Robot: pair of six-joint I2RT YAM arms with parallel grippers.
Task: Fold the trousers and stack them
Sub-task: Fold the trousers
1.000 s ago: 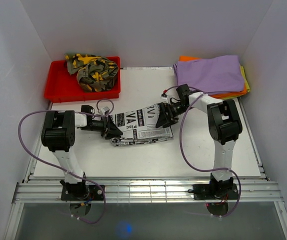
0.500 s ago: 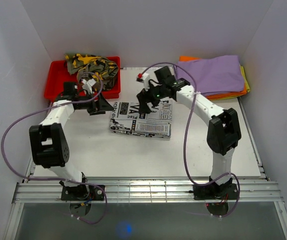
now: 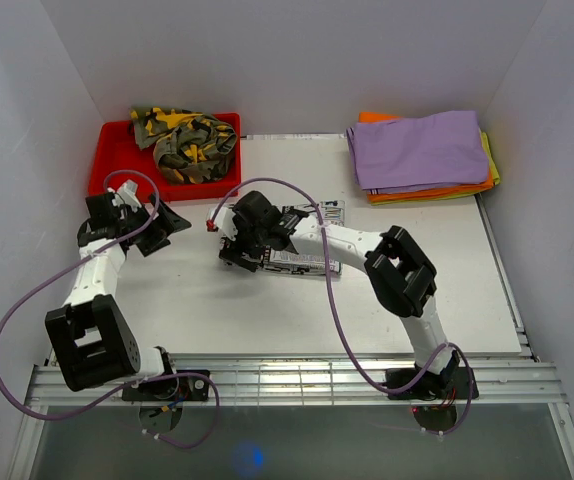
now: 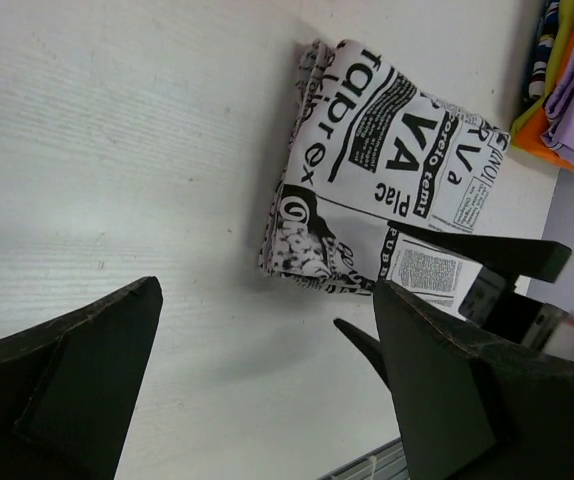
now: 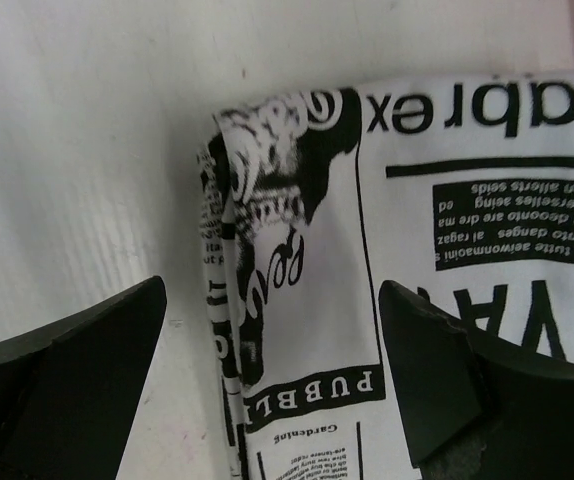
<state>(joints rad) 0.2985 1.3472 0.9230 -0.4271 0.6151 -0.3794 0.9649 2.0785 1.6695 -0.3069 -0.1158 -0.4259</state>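
- Trousers (image 4: pixel 387 180), newspaper print, lie folded mid-table (image 3: pixel 267 320), nearest me.
- I find the right gripper (image 5: pixel 270 330) spread wide above their left edge, gripping nothing.
- I find the left gripper (image 4: pixel 267 290) spread wide over bare table, left of them.
- Farthest: camouflage pair (image 3: pixel 185 140) bunched in red tray (image 3: pixel 117 178); purple cloth stack (image 3: pixel 422 150) far right.

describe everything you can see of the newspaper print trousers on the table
The white soft cloth trousers with black newspaper-style lettering and pictures lie folded into a compact, roughly rectangular bundle of several layers, flat on the white table near its middle. Stacked fold edges show at one end. The right arm's fingers stand open on either side of that end's corner, close over it. Whether they touch the cloth cannot be told.
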